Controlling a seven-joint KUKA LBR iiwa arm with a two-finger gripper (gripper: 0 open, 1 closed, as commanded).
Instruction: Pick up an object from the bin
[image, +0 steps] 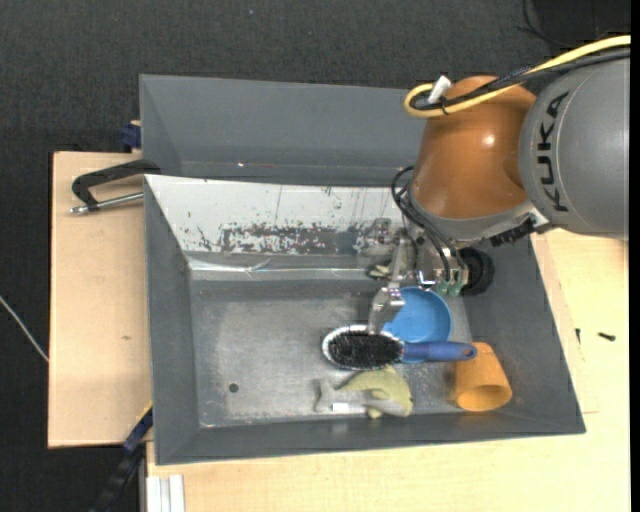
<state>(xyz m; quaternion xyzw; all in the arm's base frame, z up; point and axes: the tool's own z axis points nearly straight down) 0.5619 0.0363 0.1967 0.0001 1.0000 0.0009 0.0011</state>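
**Grey metal bin, claw low over a blue dish**

Grey metal forms the bin (250, 340), whose floor we see bare across its left half. The arm (590, 130) enters from the right, its wrist under an orange cover (470, 150). The claw (390, 290) hangs low in the right half of the bin, at the left rim of a blue round dish (422, 318). We cannot tell whether the claw is apart or together, nor whether it touches the dish.

The dish lies on the floor right of centre. Just in front of it lies a hairbrush (362, 348), its dark bristled oval head to the left and its blue handle pointing right. The handle ends beside an orange cup (481, 380), tipped on its side near the front right corner. A yellowish crumpled piece (385, 392) lies by the front wall, just below the brush head.
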